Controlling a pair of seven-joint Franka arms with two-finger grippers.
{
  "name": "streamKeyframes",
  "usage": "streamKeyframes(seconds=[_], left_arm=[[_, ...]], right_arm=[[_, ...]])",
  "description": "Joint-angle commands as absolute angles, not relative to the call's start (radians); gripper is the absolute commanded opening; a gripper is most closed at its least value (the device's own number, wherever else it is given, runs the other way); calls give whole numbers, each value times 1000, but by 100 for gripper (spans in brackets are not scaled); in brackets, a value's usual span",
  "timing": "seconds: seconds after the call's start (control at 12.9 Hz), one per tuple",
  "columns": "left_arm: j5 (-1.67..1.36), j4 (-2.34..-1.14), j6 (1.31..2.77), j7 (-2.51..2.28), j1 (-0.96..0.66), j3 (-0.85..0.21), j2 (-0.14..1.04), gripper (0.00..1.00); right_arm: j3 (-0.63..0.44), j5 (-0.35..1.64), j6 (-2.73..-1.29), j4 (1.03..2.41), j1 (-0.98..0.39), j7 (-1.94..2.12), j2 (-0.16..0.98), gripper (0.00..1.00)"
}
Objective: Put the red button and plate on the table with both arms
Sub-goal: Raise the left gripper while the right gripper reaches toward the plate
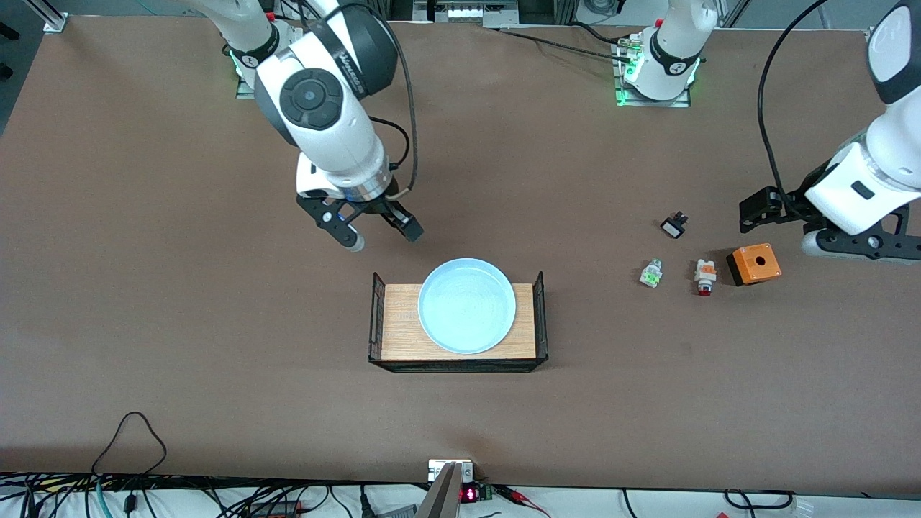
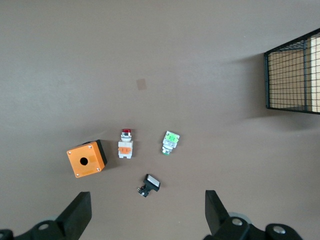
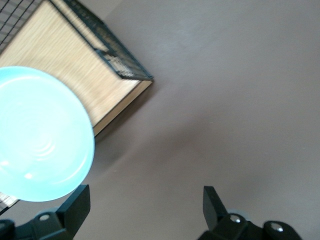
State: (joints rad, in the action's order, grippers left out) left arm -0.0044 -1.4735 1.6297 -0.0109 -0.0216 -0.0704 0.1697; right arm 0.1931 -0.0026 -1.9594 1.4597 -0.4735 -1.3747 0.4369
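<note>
While the round pale-blue plate sits on the small wooden tray with black wire ends, your right pincer hangs spread over bare brown bench beside it. The tiny red button lies between a green part and an orange box; your left pincer, spread, hovers over them with open bench all round.

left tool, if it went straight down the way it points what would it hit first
Probably bare table. The open left tool points down just short of the small black part, the nearest thing; depth is hard to judge.
</note>
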Motion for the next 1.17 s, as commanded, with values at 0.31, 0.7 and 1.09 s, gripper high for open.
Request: streamKeyframes(seconds=[0.31, 0.7, 1.09], left_arm=[[-28, -1618, 1677, -26, -15, -80, 58, 100], [-31, -1603, 1641, -14, -15, -77, 60, 100], [-26, -1536, 1637, -23, -3, -75, 100, 100]], right_arm=[[184, -148, -2043, 1350, -541, -1457, 538, 100], [178, -210, -2141, 1347, -525, -1456, 618, 100], [160, -235, -2151, 1348, -531, -1450, 652, 100]])
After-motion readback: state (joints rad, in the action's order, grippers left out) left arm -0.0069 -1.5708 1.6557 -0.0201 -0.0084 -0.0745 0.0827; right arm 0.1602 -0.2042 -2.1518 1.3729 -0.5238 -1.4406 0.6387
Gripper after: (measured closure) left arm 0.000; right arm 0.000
